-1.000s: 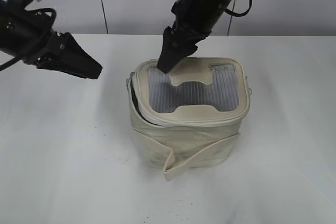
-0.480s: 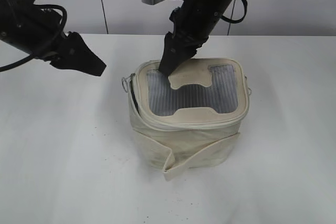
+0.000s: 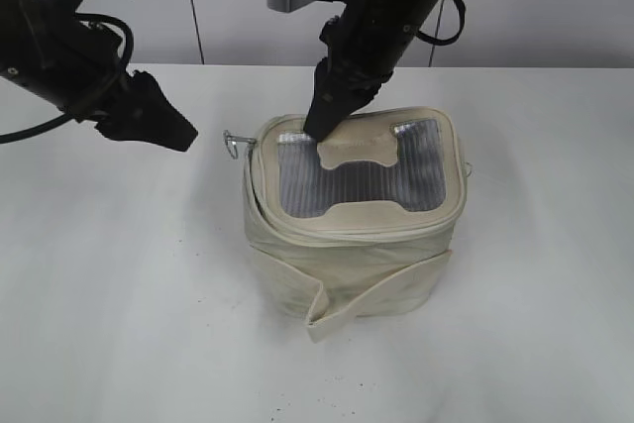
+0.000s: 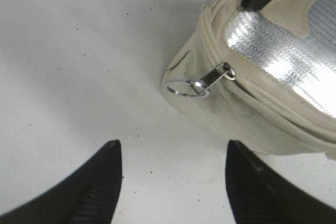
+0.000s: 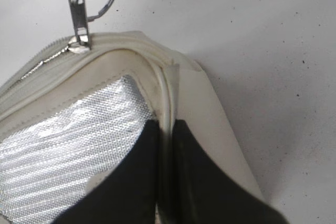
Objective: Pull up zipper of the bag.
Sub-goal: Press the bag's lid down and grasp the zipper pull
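Pull (image 4: 188, 87): ahead of the left gripper (image 4: 173, 182), slightly right; ring pointing toward it; jaws apart, empty. Right gripper (image 5: 164, 145): together, pressing the bag (image 3: 347, 245) lid.

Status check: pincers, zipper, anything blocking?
Left pincer open, off the bag. Right pincer nipping the lid rim. Ring pull sticking out at the corner, untouched. Nothing blocking it.
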Tool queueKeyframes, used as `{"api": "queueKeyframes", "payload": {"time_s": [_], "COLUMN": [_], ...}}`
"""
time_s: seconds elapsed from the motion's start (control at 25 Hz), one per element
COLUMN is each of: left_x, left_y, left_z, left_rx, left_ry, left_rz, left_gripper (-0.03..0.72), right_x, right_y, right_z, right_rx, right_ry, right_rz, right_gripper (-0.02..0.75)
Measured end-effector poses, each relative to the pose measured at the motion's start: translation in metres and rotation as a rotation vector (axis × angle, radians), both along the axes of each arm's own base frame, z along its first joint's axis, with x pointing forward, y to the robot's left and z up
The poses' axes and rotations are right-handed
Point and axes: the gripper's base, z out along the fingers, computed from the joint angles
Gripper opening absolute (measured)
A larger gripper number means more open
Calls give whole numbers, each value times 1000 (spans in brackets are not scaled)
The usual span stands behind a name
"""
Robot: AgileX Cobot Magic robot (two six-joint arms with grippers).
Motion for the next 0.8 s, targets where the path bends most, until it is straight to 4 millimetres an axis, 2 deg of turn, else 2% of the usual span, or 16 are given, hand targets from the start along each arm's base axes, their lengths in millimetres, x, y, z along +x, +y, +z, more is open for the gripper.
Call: {"api": "queueKeyframes", "payload": {"time_s": [0.28,0.52,0.8], "left_x": [1,-3,-12], "left_y": [-4,-27,-50], "left_z": [-2,-2,-2], "left_rx": [100,243,330], "left_ry": [-113,-309,-430], "left_rz": [-98,-278,-407], "left_gripper": [504,512,512], "right_x": [3,3,3], "right_y": [1,1,1], "right_z": [6,6,6], "right_rx": [0,-3,-4], "right_ry": [-14,-17,-17], "right_rz": [12,13,13], "right_gripper": [41,40,40]}}
